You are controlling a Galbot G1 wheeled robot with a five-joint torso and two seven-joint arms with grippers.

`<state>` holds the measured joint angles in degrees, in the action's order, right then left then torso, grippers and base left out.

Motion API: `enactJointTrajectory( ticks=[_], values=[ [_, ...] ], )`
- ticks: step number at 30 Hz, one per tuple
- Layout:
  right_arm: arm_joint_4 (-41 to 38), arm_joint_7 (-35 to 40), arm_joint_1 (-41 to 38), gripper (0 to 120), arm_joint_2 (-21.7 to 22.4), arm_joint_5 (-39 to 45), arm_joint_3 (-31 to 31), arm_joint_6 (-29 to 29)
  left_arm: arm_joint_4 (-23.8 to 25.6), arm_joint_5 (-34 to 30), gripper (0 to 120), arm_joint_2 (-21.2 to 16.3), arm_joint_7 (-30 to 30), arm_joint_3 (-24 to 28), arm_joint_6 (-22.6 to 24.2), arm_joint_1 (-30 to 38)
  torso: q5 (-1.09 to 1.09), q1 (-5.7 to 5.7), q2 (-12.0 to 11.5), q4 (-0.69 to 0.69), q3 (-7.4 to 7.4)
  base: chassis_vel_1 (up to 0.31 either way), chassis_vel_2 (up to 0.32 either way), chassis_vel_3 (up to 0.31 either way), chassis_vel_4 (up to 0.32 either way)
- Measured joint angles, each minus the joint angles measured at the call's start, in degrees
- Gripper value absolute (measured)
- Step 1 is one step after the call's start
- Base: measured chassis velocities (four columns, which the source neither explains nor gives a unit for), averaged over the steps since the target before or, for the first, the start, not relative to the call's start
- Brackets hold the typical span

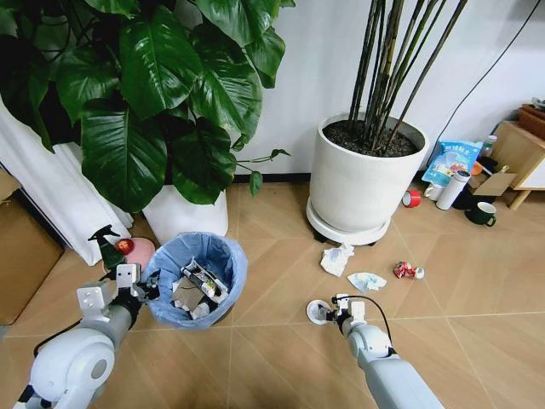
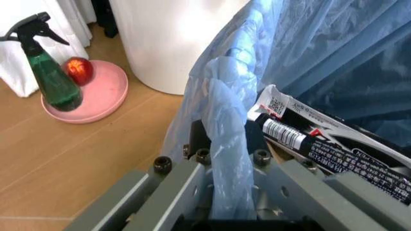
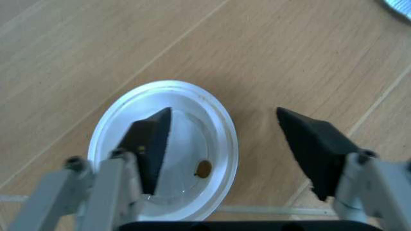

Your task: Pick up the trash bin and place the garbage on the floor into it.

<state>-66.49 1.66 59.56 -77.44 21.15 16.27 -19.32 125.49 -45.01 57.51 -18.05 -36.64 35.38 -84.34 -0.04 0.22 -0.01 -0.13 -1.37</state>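
Observation:
The trash bin (image 1: 194,277), lined with a light-blue bag, stands on the floor (image 1: 281,341) at the lower left and holds several pieces of litter, among them a black-and-white wrapper (image 2: 321,139). My left gripper (image 1: 146,288) (image 2: 224,144) is shut on the bin's bag-covered rim. My right gripper (image 1: 330,308) (image 3: 223,111) is open and low over a white round disc (image 1: 317,312) (image 3: 192,144), with one finger above the disc and the other beside it. Other garbage lies farther off: crumpled white paper (image 1: 337,259), a blue-white scrap (image 1: 366,281) and a crushed red can (image 1: 403,270).
Two big white plant pots (image 1: 366,183) (image 1: 183,213) stand behind. A green spray bottle (image 2: 51,77) and a red fruit (image 2: 78,70) sit on a pink plate (image 2: 106,94) left of the bin. A red tape roll (image 1: 411,198), a blue snack bag (image 1: 451,160) and a mug (image 1: 483,213) are at the right.

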Motion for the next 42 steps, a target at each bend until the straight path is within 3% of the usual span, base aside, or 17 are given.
enactJointTrajectory(
  ticks=[3,9,10,14,23,32,36,38,40,42],
  values=[
    [1.06,-0.13,-0.35,44,-0.27,-0.02,0.14,-0.03,0.0,-0.02,0,-0.05,-0.01,-0.04,-0.02,0.12,0.0,0.0,0.0,0.0,0.0,0.0,0.0,0.0,0.0],
    [1.47,-0.19,-0.46,31,-0.37,-0.11,0.28,-0.01,0.0,-0.03,0,-0.05,-0.01,-0.04,-0.02,0.15,0.0,0.0,0.0,0.0,0.0,0.0,0.0,0.0,0.0],
    [1.66,-0.27,-0.51,19,-0.44,-0.15,0.41,0.02,-0.01,-0.03,0,-0.06,-0.01,-0.04,-0.03,0.2,0.0,0.0,0.0,0.0,0.0,0.0,0.0,0.0,0.0],
    [1.94,-0.48,-0.51,4,-0.63,-0.19,0.77,0.11,-0.09,-0.05,0,-0.07,-0.02,-0.04,-0.05,0.32,0.0,0.0,0.0,0.0,0.0,0.0,0.0,0.0,0.0],
    [1.84,-0.85,-0.24,0,-0.8,-0.28,1.58,0.35,-0.07,-0.02,0,0.02,-0.01,-0.03,-0.06,0.23,0.0,0.0,0.0,0.0,0.0,0.0,0.0,0.0,0.0],
    [-4.9,-0.44,-0.67,0,-0.13,0.01,3.61,1.31,-0.02,-0.02,0,-0.05,-0.01,-0.29,-0.1,0.12,0.0,0.0,0.0,0.0,0.0,0.0,0.0,0.0,0.0],
    [-13.65,-0.45,-1.04,0,1.47,2.51,4.55,0.56,-0.58,0.04,0,-0.1,-0.02,-0.29,-0.11,0.23,-0.01,0.0,0.0,0.01,0.0,0.0,0.0,0.0,0.0],
    [-14.42,-0.45,-1.03,0,1.62,2.87,4.59,0.41,-0.63,0.05,0,-0.1,-0.01,-0.28,-0.11,0.25,-0.01,0.0,0.0,0.0,0.0,0.0,0.0,0.0,0.0],
    [-23.22,-0.6,-0.81,0,3.43,6.5,4.8,-1.76,-1.09,0.1,0,-0.26,0.02,0.11,-0.11,0.51,0.0,0.0,0.0,0.0,0.0,0.0,0.0,0.0,0.0],
    [-26.59,-0.66,-0.74,0,4.19,7.75,4.79,-2.54,-1.3,0.11,0,-0.39,0.08,0.39,-0.1,0.63,-0.02,0.0,0.0,0.0,0.0,0.0,0.0,0.0,0.0]
  ],
)
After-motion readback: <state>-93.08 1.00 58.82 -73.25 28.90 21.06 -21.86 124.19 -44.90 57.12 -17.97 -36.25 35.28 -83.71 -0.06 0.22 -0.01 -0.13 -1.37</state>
